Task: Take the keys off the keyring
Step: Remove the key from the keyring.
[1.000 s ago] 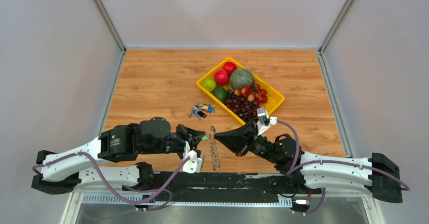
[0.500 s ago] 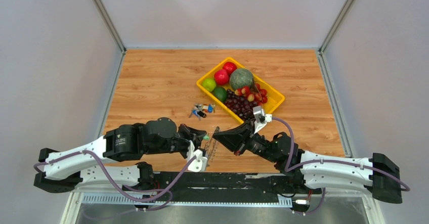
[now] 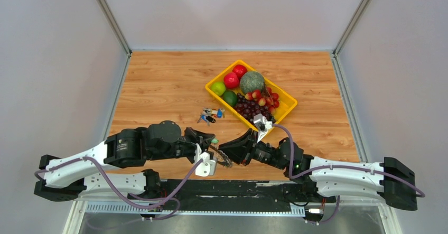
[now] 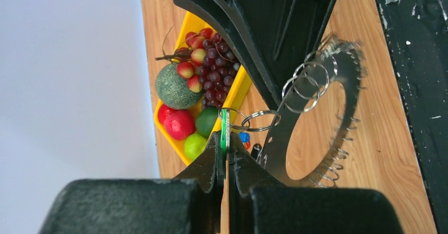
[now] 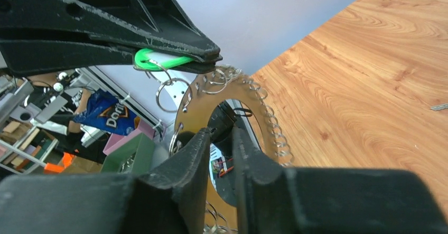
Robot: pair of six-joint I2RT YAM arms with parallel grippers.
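Observation:
The keyring [image 4: 274,139] hangs above the table's near edge as a wide flat silver band with small wire loops [image 4: 308,81] along its rim. Single keys cannot be told apart in it. My left gripper [image 4: 224,136] is shut on the small green tag [image 4: 224,123], which links to the band through two split rings. From above, the left gripper [image 3: 212,139] and right gripper [image 3: 222,151] nearly meet, with the keyring [image 3: 226,162] just below them. In the right wrist view the right gripper [image 5: 222,133] stands slightly open at the keyring's [image 5: 193,104] inner edge, with nothing seen pinched.
A yellow tray [image 3: 288,106] with a melon, grapes, apples and limes sits right of centre, behind the grippers. A small bunch of coloured keys [image 3: 211,113] lies left of the tray. Grey walls close in the wooden table [image 3: 158,81] on three sides.
My right arm has moved down a little, beside the left gripper, and its jaws have parted a little. The keyring has swung from hanging edge-on to a tilted, shorter outline.

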